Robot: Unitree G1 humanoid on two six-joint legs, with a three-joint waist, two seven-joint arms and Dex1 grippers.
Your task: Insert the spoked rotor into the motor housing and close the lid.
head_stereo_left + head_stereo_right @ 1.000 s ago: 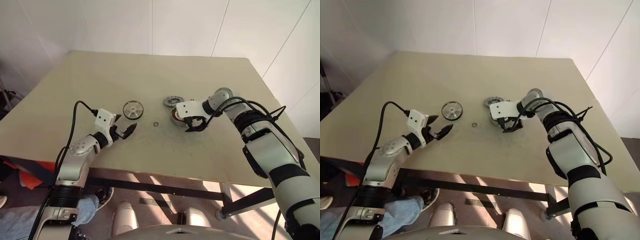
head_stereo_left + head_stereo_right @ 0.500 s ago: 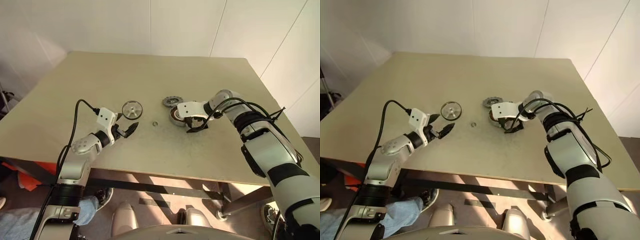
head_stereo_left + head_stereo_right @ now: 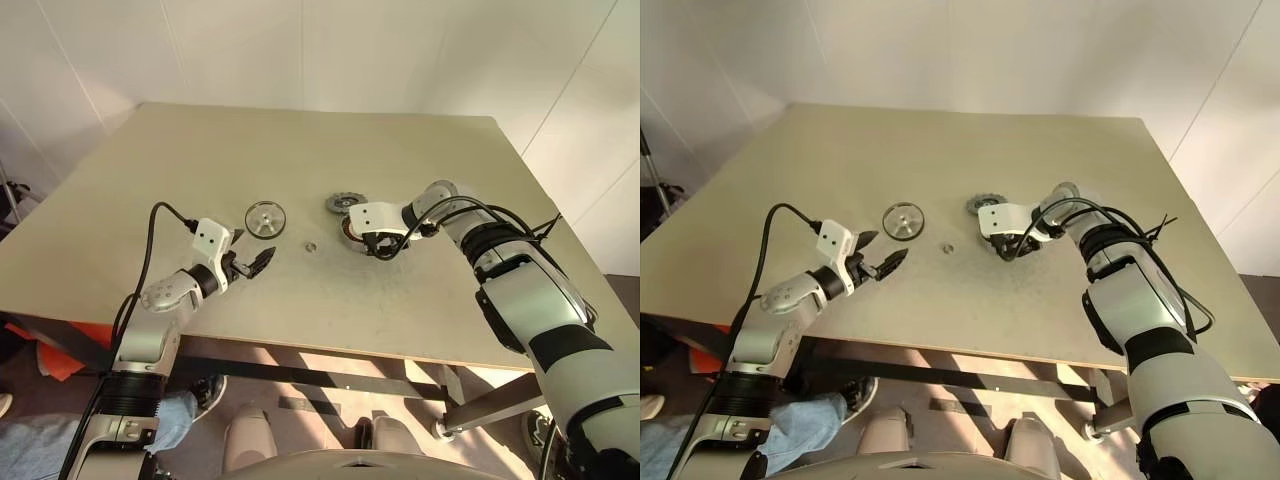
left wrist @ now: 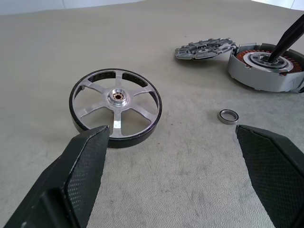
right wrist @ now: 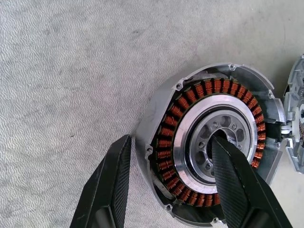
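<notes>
- The left gripper (image 3: 256, 262) hovers low over the table (image 3: 300, 140) with its fingers spread wide and nothing between them.
- The spoked rotor (image 4: 115, 109), a six-spoked silver wheel with a dark rim, lies flat on the table at about 12 o'clock from the left gripper and apart from it.
- The right gripper (image 5: 171, 147) points steeply down at the motor housing (image 5: 209, 92) with its fingers partly spread.
- One of its fingers (image 5: 232, 166) stands in the housing's central hub, and the other is just outside the housing wall, so the copper coil ring lies between them.
- Whether the outer finger touches the wall cannot be told.
- The lid (image 4: 204, 47), a flat grey ribbed disc, lies at about 11 o'clock from the housing with its edge against it.
- A small washer ring (image 4: 228, 116) lies at 9 o'clock from the housing, between it and the rotor.
</notes>
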